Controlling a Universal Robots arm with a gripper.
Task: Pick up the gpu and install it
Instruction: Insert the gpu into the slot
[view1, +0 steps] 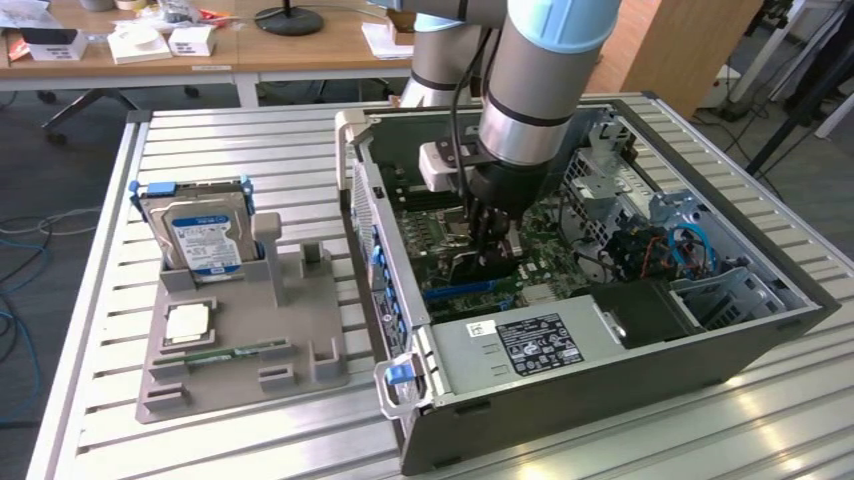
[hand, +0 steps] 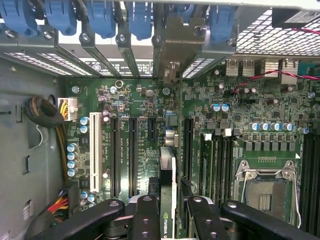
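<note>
The claw (view1: 489, 232) is down inside the open case (view1: 601, 385). The case lies on its side across the centre and right of the exterior view, so the motherboard (hand: 140, 100) faces up and can be reached from above. The two fingers (hand: 146, 217) are closed partway and pinch the gpu (hand: 168, 172) between them, with a gap no wider than the thin card itself. The card is held on edge, its long side running parallel to the expansion slots (hand: 132, 150). I judge this is the attitude it needs for its contact edge to meet a slot squarely. It sits over the strip of board between the black slots and the memory sockets beside the CPU socket (hand: 265, 192). Whether its edge is already in a slot or just above one I cannot tell, since the fingers and the card itself hide the contact. Ahead of the card are the blue clips (hand: 102, 17) at the rear bracket openings, where a card's bracket end has to line up. At the exterior view's left, a grey holder (view1: 240, 330) on the table (view1: 227, 140) props the hard drive (view1: 207, 240) upright, well apart from the case.
</note>
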